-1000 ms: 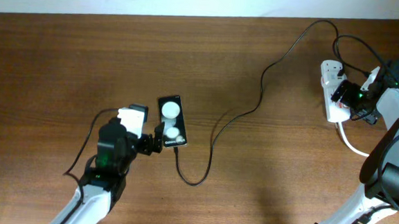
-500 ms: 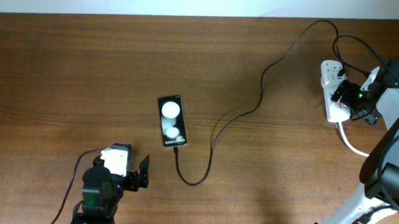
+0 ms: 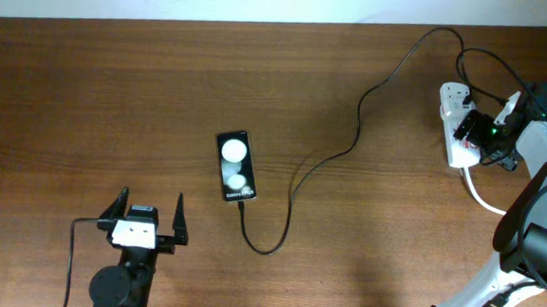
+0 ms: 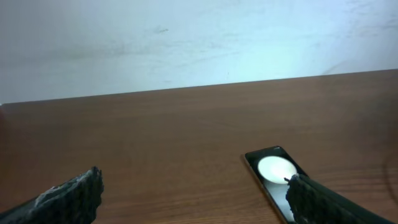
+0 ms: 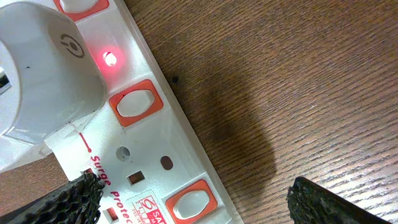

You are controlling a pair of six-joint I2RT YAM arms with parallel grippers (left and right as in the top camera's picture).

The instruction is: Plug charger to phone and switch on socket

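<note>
The black phone (image 3: 236, 166) lies flat at mid-table, two white spots on its face; it also shows in the left wrist view (image 4: 272, 171). The thin black charger cable (image 3: 296, 179) meets the phone's near end, loops, and runs to the white socket strip (image 3: 453, 136) at the far right. My left gripper (image 3: 151, 201) is open and empty near the front edge, apart from the phone; its fingers (image 4: 193, 202) frame bare table. My right gripper (image 3: 469, 127) hovers open over the strip (image 5: 149, 155). A red light (image 5: 111, 59) glows beside a white plug block (image 5: 43, 74).
The strip has orange-rimmed rocker switches (image 5: 135, 102) and a thick white cord (image 3: 480, 197) trailing toward the front right. A pale wall (image 4: 199, 37) stands behind the table's far edge.
My left arm has pulled back from the phone's side toward the front edge, and its jaws now stand wide open. The right arm, phone and cable have not moved.
</note>
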